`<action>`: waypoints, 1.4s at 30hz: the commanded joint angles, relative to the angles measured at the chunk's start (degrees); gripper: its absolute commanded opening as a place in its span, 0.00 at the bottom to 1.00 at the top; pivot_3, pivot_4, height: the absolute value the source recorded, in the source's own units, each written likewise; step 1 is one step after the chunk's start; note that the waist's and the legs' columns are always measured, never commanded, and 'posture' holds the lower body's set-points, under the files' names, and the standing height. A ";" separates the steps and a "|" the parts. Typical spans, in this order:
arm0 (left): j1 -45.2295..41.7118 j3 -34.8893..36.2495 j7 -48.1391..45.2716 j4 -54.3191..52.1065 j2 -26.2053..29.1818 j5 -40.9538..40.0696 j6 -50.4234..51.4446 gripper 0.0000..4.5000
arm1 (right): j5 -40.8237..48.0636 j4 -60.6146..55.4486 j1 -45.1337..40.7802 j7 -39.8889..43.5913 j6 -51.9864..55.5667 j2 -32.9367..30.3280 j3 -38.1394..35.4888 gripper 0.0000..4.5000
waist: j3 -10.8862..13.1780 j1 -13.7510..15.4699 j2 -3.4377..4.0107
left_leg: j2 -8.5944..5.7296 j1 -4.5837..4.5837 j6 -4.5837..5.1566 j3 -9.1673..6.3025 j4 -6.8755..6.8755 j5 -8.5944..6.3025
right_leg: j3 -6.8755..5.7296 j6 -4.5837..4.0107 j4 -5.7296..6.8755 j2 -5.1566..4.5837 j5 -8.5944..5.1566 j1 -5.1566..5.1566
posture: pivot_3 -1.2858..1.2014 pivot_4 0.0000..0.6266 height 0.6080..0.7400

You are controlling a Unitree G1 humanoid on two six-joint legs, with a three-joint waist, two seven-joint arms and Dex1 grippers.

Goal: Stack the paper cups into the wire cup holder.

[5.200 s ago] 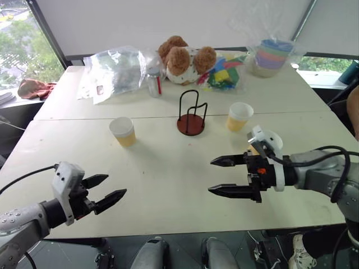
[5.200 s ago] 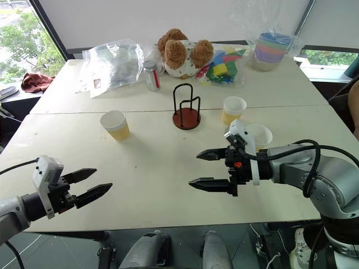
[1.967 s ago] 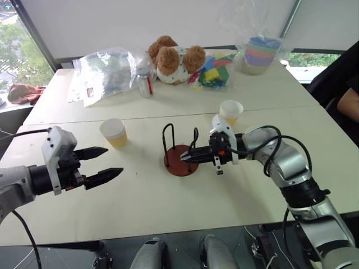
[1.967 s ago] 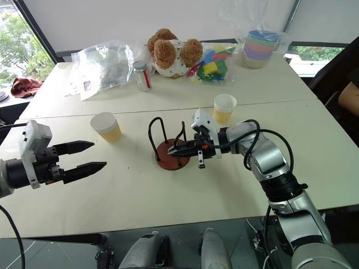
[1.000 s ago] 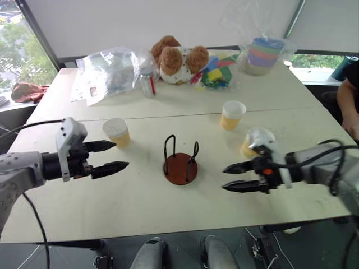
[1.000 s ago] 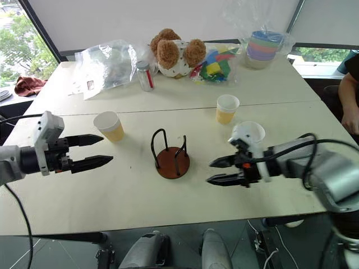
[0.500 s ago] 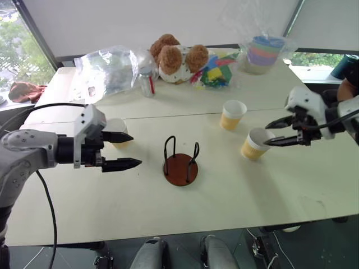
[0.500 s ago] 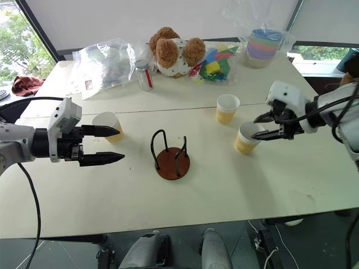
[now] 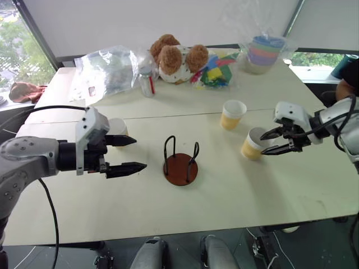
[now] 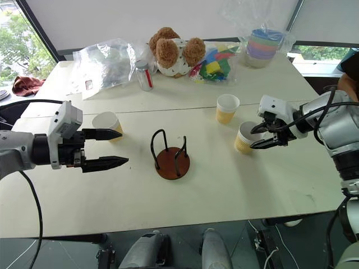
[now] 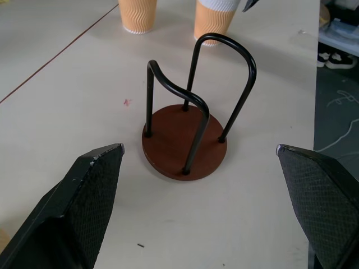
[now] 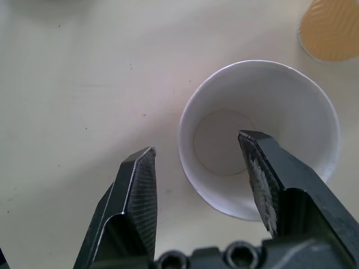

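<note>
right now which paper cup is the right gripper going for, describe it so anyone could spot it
On the cream table, look to the robot's right of the wire cup holder. Two paper cups stand there; it is the nearer cup, with the right gripper straddling its rim, one finger over the white inside. The farther cup stands alone.

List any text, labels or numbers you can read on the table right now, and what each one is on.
None can be read.
Clear plastic bag: a small red-and-white label, too small to read.
Small bottle: a red strip along its side, no legible print.
Paper cups: ribbed yellow-orange lower part, no print seen.
Wire cup holder: no markings.
</note>
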 commanded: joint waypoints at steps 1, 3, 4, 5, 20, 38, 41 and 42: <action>0.17 1.65 0.19 -0.41 0.22 0.66 -1.61 1.00 | -1.83 1.23 -0.03 -0.31 -1.98 0.73 -0.38 0.17 | 0.00 0.04 0.00 | 0.00 0.00 -0.02 0.00 0.00 0.01 | 0.00 0.00 0.01 0.00 0.00 0.00 | 0.52 0.24 1.00; 0.21 1.41 0.22 -0.28 0.18 1.06 -1.95 1.00 | -2.75 1.95 0.02 -0.21 -2.68 1.18 -0.25 0.00 | 0.00 -0.01 0.00 | 0.00 0.00 -0.03 0.00 0.00 0.02 | 0.00 0.00 0.01 0.01 0.00 -0.01 | 0.52 0.24 1.00; 0.19 1.35 0.18 -0.18 0.17 1.24 -2.07 1.00 | -3.17 2.05 0.06 0.16 -3.03 1.17 -0.08 0.00 | 0.00 0.01 0.00 | 0.00 0.00 -0.03 0.00 0.00 0.02 | 0.00 0.00 0.01 0.01 0.00 0.00 | 0.52 0.24 1.00; 0.20 1.33 0.08 -0.03 0.26 1.40 -2.23 1.00 | -3.52 2.03 0.09 0.41 -3.40 1.20 0.03 0.00 | 0.00 0.03 0.00 | 0.00 0.00 -0.04 0.00 0.00 0.02 | 0.00 0.00 0.01 0.01 0.00 0.00 | 0.52 0.24 1.00; 9.01 4.52 -5.10 3.48 4.59 6.76 -5.38 1.00 | 5.00 -5.11 -26.79 7.37 -3.28 0.98 -1.33 0.00 | 0.30 -0.26 0.38 | 0.17 0.01 -0.08 0.51 -0.09 -0.01 | 0.20 -0.01 0.47 0.09 -0.01 -0.50 | 0.52 0.24 1.00; 5.45 2.81 -3.66 2.49 3.29 5.80 -4.60 1.00 | 22.97 -10.10 -30.96 7.37 -3.43 15.11 15.45 0.00 | 0.33 -0.13 0.14 | 0.09 -0.03 -0.01 0.59 0.13 -0.06 | 0.22 -0.01 0.65 -0.07 0.01 -0.58 | 0.52 0.24 1.00; 5.25 2.33 -3.47 2.68 2.80 6.22 -5.17 1.00 | 22.65 -7.04 -33.26 7.37 -5.21 15.48 18.98 0.00 | 0.33 -0.19 0.15 | 0.09 -0.03 0.02 0.64 0.14 -0.07 | 0.23 -0.01 0.66 -0.07 0.01 -0.59 | 0.52 0.24 1.00; 5.11 2.20 -3.30 2.66 2.49 6.12 -5.22 1.00 | 23.13 -6.53 -33.90 7.37 -5.65 15.25 20.42 0.00 | 0.33 -0.19 0.15 | 0.10 -0.03 0.02 0.64 0.14 -0.07 | 0.23 -0.01 0.66 -0.07 0.01 -0.59 | 0.52 0.24 1.00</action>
